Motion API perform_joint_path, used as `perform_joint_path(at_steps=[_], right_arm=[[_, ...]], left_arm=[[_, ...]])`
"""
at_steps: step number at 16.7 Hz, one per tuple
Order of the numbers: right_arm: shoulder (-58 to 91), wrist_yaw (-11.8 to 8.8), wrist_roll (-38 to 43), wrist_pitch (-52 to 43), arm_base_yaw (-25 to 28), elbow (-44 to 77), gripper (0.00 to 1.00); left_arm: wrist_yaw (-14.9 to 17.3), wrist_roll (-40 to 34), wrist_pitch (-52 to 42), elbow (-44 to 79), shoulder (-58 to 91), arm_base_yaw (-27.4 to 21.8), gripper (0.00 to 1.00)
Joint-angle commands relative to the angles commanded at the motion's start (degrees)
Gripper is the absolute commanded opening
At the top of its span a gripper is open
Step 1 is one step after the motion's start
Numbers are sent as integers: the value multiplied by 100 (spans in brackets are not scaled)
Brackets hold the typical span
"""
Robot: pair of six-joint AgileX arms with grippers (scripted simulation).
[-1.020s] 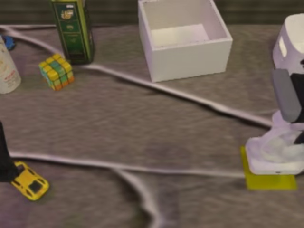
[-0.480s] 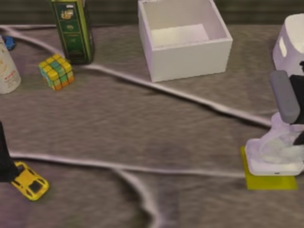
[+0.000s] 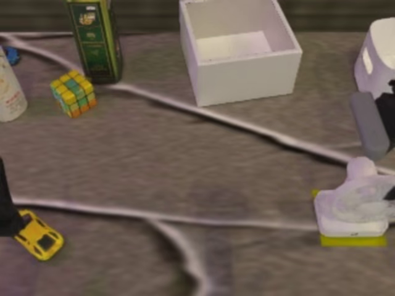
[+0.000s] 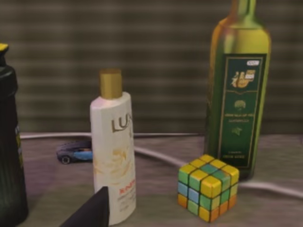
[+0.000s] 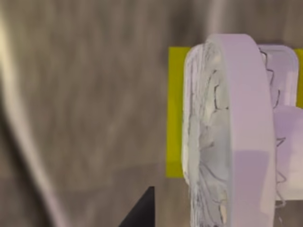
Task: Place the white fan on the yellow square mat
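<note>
Nearest, at the table's right edge, the white fan (image 3: pixel 357 203) sits on the yellow square mat (image 3: pixel 352 241), ring guard pale and translucent. Just behind it hovers the right gripper (image 3: pixel 378 123), finger state unreadable. Far left, the white bottle (image 4: pixel 113 156) shows the letters "LU".

grey veined table (image 3: pixel 185 160) — dark slatted wall (image 4: pixel 142 56)

In the left wrist view, the white lotion bottle (image 4: pixel 113 151) with a gold cap, standing just beyond the left gripper's dark fingertip (image 4: pixel 94 212), shows the large letters "LU" (the rest curves out of sight). The green glass bottle (image 4: pixel 239 90), farther off beside the colour cube, carries a dark green label with gold print too small to read.
</note>
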Motion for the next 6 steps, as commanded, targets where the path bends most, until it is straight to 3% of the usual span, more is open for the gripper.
perform_joint_path(at_steps=[6], right_arm=[[0, 0, 0, 0, 0, 0, 100]], left_arm=[[0, 0, 0, 0, 0, 0, 100]])
